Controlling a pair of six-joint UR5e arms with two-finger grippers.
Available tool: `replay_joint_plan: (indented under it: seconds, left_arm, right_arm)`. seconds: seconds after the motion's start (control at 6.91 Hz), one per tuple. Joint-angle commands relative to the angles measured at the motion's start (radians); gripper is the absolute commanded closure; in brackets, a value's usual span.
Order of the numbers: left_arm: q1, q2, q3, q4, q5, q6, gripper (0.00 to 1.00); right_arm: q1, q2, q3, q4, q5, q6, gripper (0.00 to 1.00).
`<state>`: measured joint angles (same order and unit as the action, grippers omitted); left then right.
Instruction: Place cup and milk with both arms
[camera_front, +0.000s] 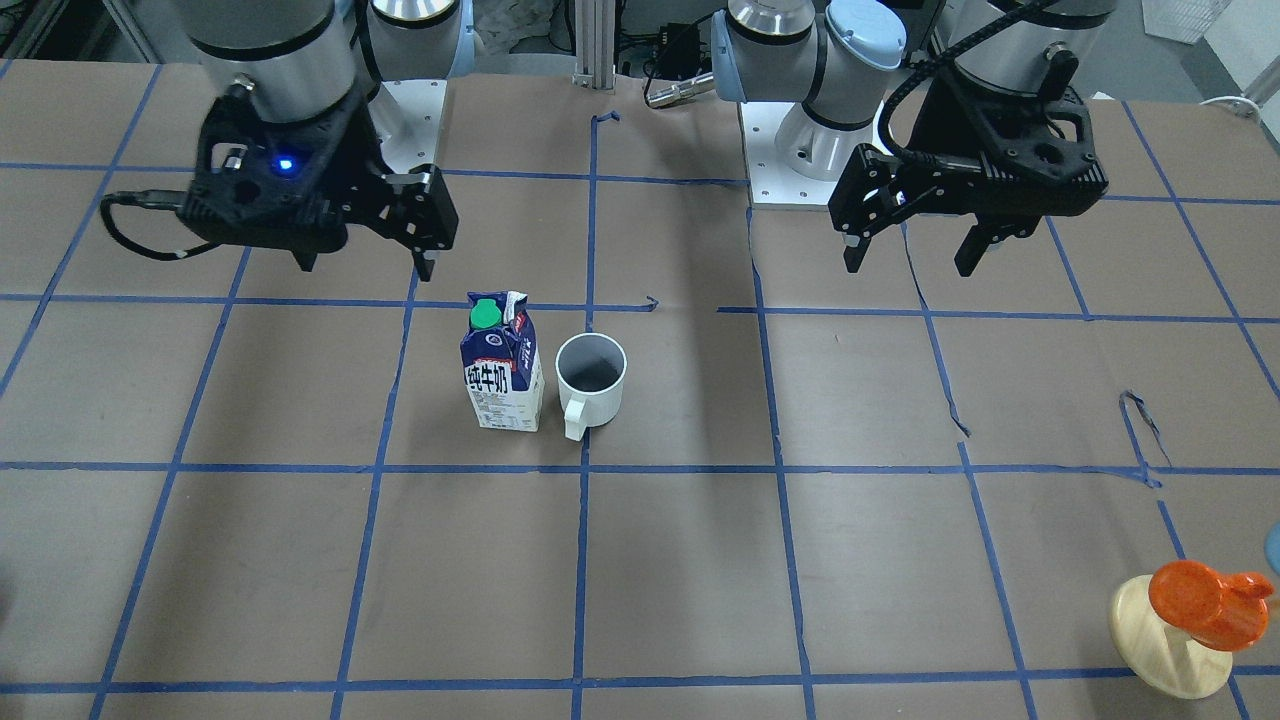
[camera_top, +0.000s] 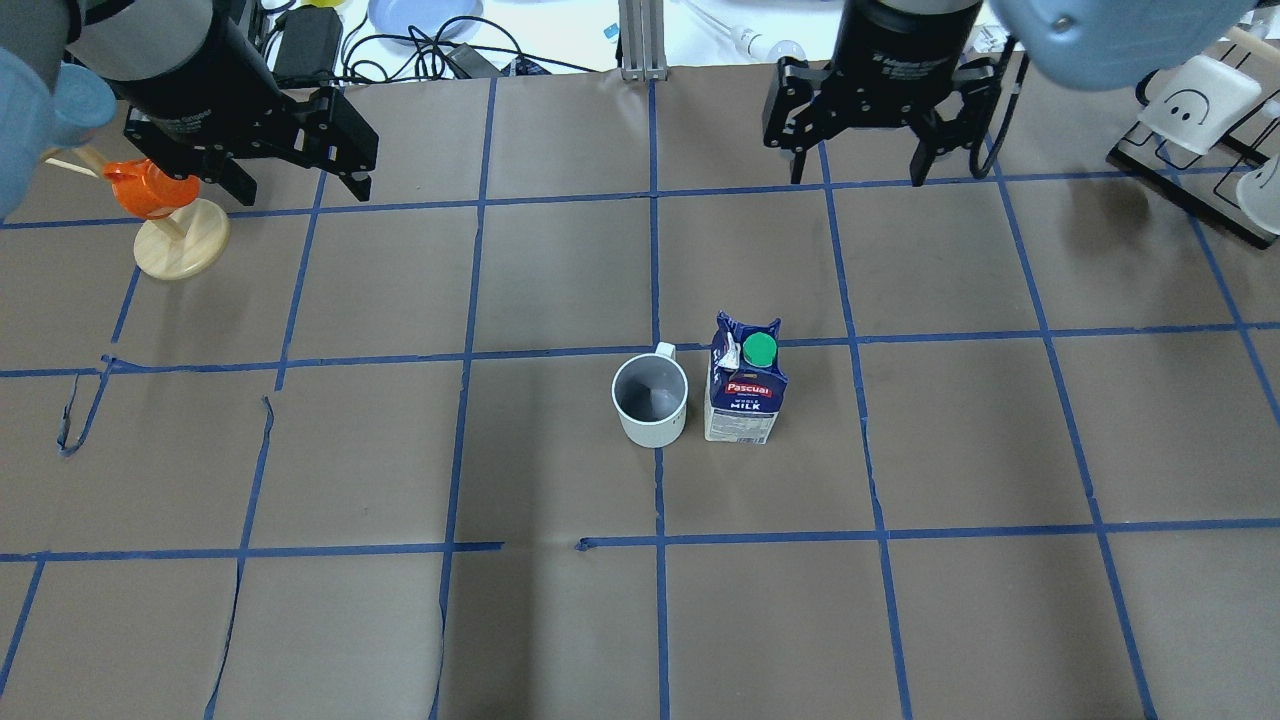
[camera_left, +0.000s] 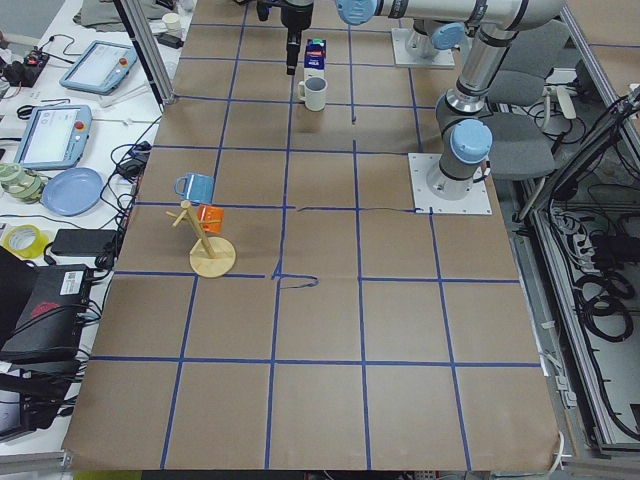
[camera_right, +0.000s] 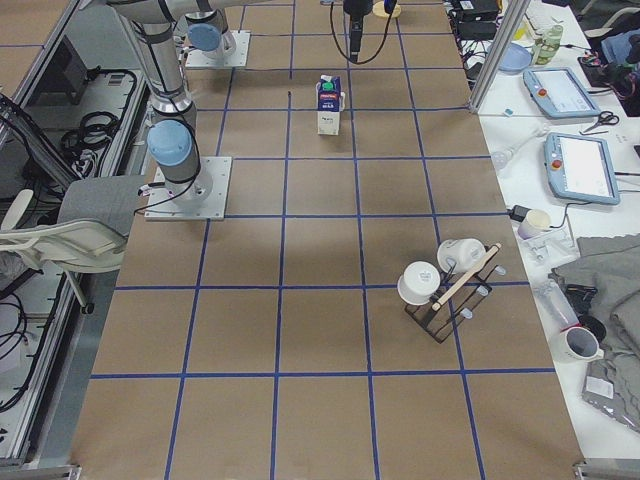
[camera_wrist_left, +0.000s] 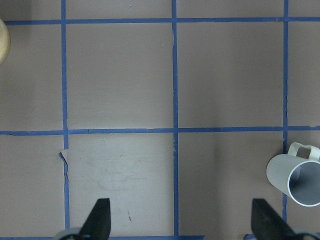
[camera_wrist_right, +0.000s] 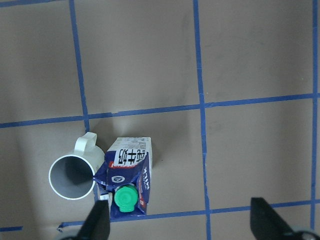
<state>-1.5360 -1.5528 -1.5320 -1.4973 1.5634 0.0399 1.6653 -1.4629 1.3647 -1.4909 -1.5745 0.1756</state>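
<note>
Both my grippers hang above the table with nothing in them. The left gripper (camera_top: 300, 185) has its fingers spread wide, and so does the right gripper (camera_top: 857, 178).

The cup (camera_top: 650, 400) and the milk (camera_top: 745, 392) stand upright in the middle of the table, the cup on my left. They are just beside each other with a thin gap between, and the cup's handle points to the far side.

I judge the closeness the main risk. A finger coming down into that gap could knock the neighbour, and the tall carton looks easy to tip. My two arms would also work very near each other there and could collide.

My left wrist camera cuts the cup off at its right edge and shows no milk. From the table's right end the carton hides the cup. I cannot tell whether the carton is full, and no marked place for either thing is visible.
</note>
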Motion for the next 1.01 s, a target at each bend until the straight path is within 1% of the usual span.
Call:
replay_joint_plan:
  seconds: [0.0, 0.43, 0.72, 0.87]
  left_arm:
    - [-0.001, -0.003, -0.002, 0.0, 0.001, 0.0, 0.0]
    - [-0.001, -0.003, -0.002, -0.003, -0.009, 0.001, 0.0]
    - [0.001, -0.001, 0.009, -0.058, -0.003, 0.0, 0.0]
    - [0.002, -0.004, 0.013, -0.061, -0.005, 0.0, 0.0]
  right_arm:
    - [-0.105, -0.022, 0.004, 0.021, 0.001, -0.103, 0.0]
    - [-0.105, -0.037, 0.031, 0.017, 0.004, -0.104, 0.0]
    - [-0.105, -0.037, 0.031, 0.017, 0.002, -0.104, 0.0]
    - [-0.105, -0.037, 0.031, 0.02, 0.002, -0.104, 0.0]
